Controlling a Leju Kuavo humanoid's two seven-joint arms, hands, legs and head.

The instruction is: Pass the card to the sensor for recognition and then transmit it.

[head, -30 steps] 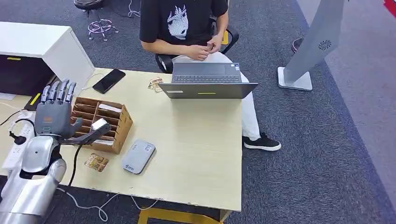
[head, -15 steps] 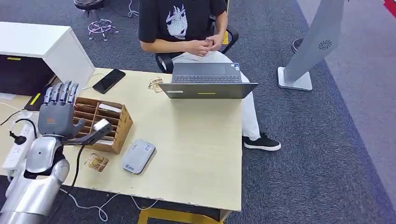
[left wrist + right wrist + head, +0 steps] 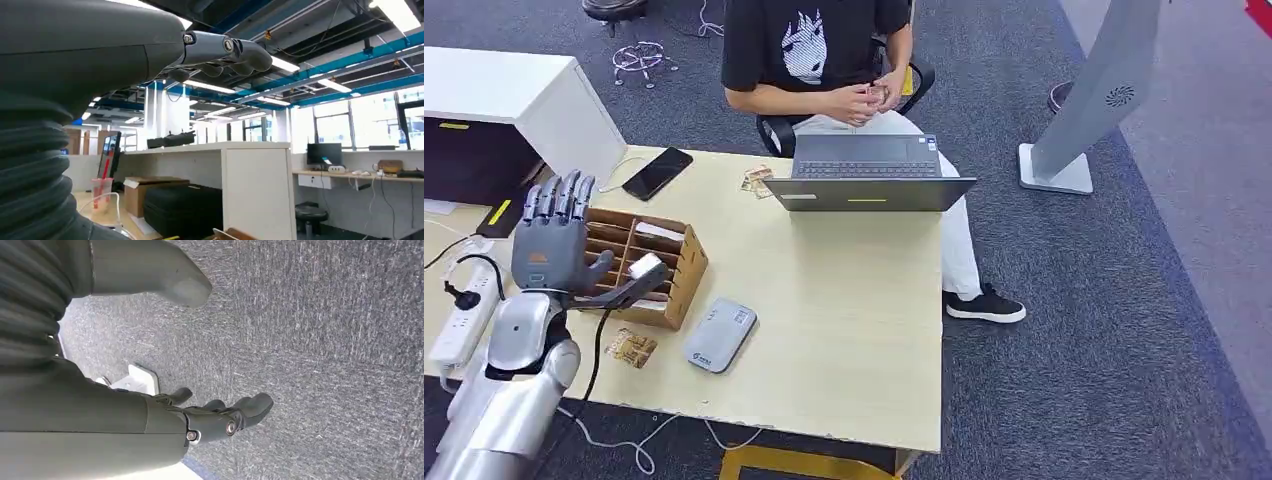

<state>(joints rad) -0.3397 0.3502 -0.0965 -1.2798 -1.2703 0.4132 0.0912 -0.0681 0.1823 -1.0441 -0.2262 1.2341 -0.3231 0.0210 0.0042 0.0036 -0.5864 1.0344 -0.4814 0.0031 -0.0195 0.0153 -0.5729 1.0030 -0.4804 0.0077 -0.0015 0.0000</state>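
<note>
The robot's left hand (image 3: pixel 551 238) is raised with its fingers straight and spread, holding nothing, just over the near-left part of the brown cardboard slotted organiser box (image 3: pixel 686 262). Pale cards (image 3: pixel 660 231) stand in the slots to the right of its palm. A small patterned brown card (image 3: pixel 630 347) lies flat on the light wooden table (image 3: pixel 844 330), below the hand and close to the wrist. The flat grey rounded card sensor (image 3: pixel 720 334) sits to the hand's right, just past that loose card.

I judge the pick is not yet made, and the main risk is the grasp itself. A thin card in a narrow slot gives little to pinch; fingers could snag the divider, drag the light box, or pull out two cards. A black cable (image 3: pixel 592 345) runs under the wrist and could catch on the arm.

The right hand (image 3: pixel 220 417) hangs over grey carpet (image 3: pixel 325 340), fingers loosely apart around nothing.
</note>
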